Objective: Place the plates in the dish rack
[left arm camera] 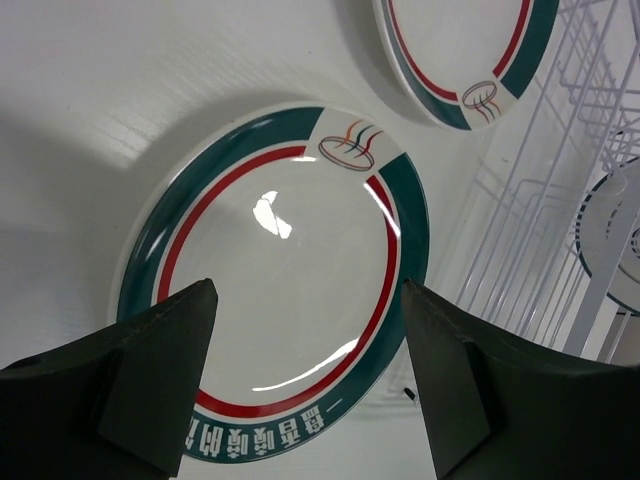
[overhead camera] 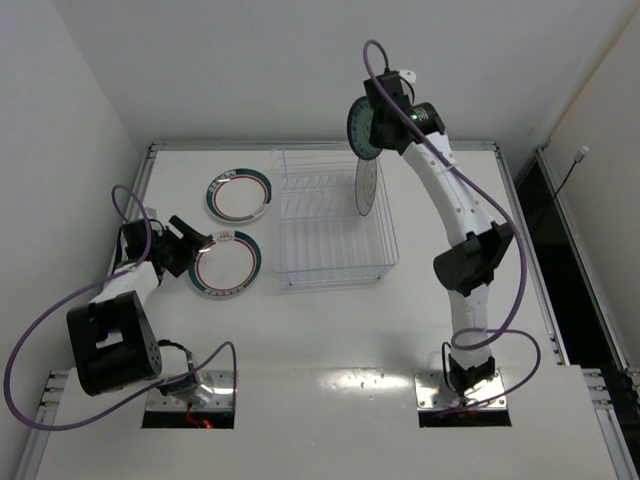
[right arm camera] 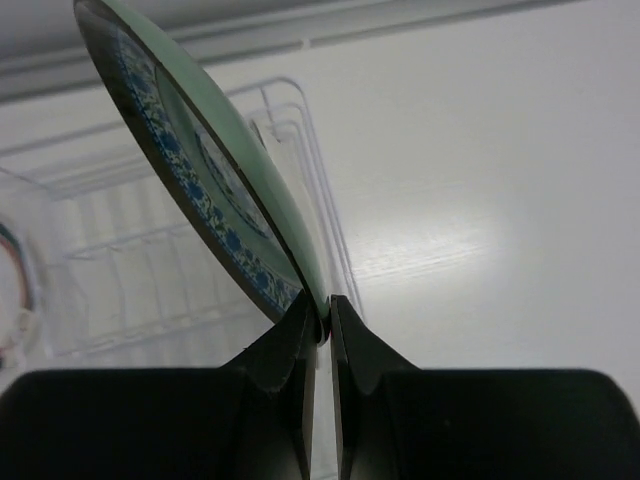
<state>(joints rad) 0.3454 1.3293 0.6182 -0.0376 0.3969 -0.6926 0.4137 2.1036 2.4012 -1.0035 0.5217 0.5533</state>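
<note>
Two white plates with teal rims and red rings lie flat on the table left of the dish rack [overhead camera: 325, 272], one farther back [overhead camera: 238, 195] and one nearer [overhead camera: 228, 264]. My left gripper [overhead camera: 192, 251] hovers open over the near plate's [left arm camera: 275, 260] left edge, its fingers [left arm camera: 160, 360] straddling the rim without touching. A white plate [overhead camera: 366, 186] stands upright in the clear rack. Above the rack's back right, my right gripper [overhead camera: 386, 118] is shut on the rim of the small teal-patterned plate [overhead camera: 360, 133], held on edge [right arm camera: 200, 170]. My right fingertips [right arm camera: 300, 320] pinch the rim.
The far ringed plate [left arm camera: 460, 50] and the rack's wires [left arm camera: 530, 200] show beyond the left gripper [left arm camera: 308, 320]. White walls close the table at back and left. A dark gap runs along the table's right edge [overhead camera: 530, 210]. Both arm bases sit at the near edge.
</note>
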